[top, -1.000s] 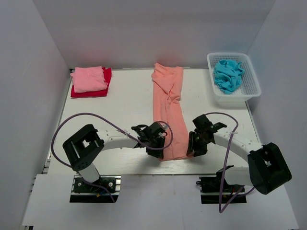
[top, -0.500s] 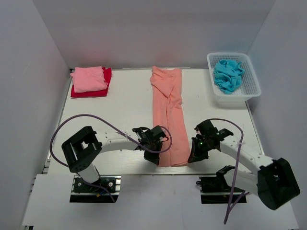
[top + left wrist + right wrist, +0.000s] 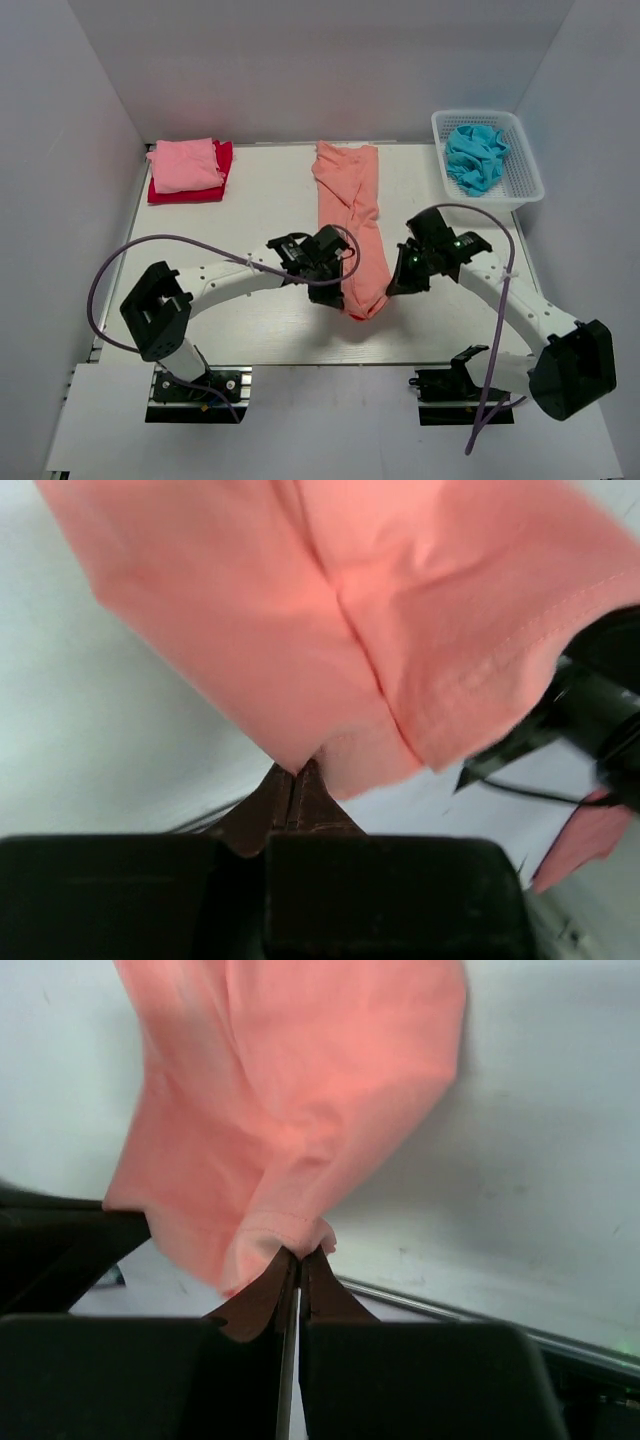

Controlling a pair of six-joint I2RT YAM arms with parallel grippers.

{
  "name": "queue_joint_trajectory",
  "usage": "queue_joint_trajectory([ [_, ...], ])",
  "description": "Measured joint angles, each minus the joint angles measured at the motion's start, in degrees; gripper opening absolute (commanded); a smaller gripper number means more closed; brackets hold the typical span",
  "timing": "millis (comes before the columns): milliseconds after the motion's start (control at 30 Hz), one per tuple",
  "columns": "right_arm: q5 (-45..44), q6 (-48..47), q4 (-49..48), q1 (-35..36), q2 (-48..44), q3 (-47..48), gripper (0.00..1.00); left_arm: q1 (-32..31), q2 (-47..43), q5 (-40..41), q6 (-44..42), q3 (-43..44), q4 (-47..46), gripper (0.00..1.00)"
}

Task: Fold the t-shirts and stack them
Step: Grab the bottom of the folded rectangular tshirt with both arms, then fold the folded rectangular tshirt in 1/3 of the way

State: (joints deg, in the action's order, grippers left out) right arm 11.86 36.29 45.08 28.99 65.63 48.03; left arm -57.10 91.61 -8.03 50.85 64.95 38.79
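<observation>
1. The left pincer [image 3: 298,778] is pinched tight on the near end of the orange t-shirt [image 3: 350,200].
2. The right pincer [image 3: 298,1258] is pinched tight on it too.
3. The t-shirt runs down the middle of the worktop [image 3: 250,200], with its near end held up.

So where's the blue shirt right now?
Top view: the blue shirt lies crumpled in the white basket at the far right corner of the table, well away from the orange shirt.
</observation>
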Motion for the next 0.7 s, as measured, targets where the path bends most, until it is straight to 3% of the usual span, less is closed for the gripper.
queue_joint_trajectory([
  [400, -8.1, -1.0, -0.7, -4.2, 20.3, 23.9, 0.0, 14.8, 7.7, 5.8, -1.4, 16.7, 2.0, 0.0],
  [700, -8.3, -3.4, -1.4, -7.3, 34.7, 40.5, 0.0, 21.9, 20.2, 5.0, -7.1, 31.5, 2.4, 0.0],
])
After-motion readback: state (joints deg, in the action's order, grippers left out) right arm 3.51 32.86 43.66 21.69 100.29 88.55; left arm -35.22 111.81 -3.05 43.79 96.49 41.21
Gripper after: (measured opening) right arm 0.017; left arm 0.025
